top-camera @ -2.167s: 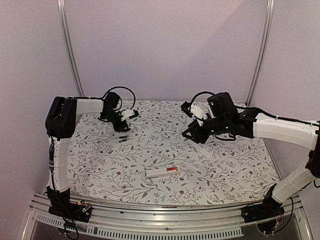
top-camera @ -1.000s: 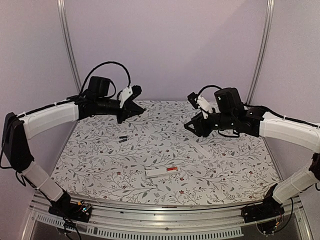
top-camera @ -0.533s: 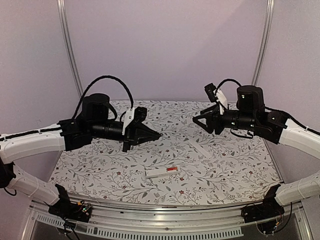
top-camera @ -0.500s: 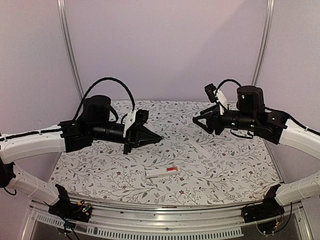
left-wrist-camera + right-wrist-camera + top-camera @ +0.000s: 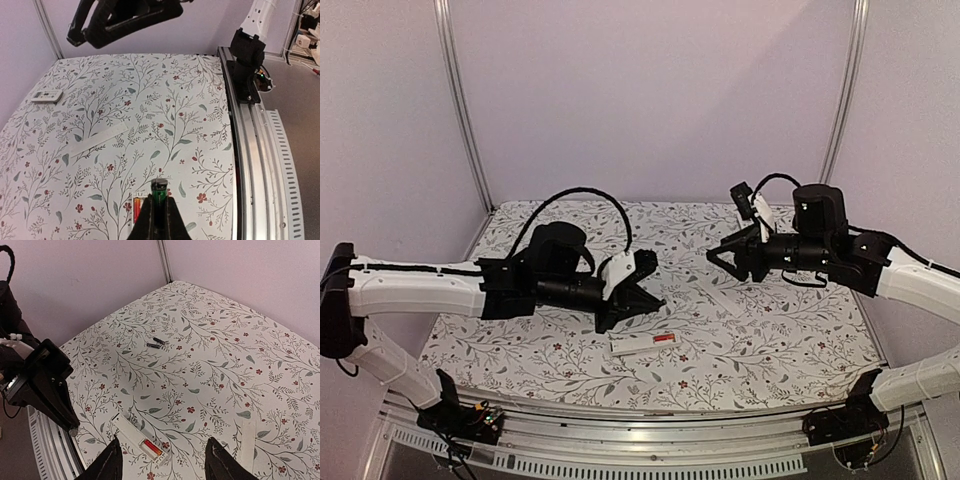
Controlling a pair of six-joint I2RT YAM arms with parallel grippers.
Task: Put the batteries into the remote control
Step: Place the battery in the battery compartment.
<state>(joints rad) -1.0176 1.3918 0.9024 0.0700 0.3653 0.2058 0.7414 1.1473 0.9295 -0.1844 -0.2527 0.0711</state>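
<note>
Seen from above, the left gripper [image 5: 658, 301], closed on a battery [image 5: 159, 188], hangs just over the remote [image 5: 645, 343] — its arm [image 5: 510, 290] bars the way in from 9 o'clock. Toward 3 o'clock the table [image 5: 790, 340] is bare cloth. A flat white strip [image 5: 720, 297] lies at 1 o'clock, with the right gripper [image 5: 162, 441] beyond it, raised and half open.
</note>
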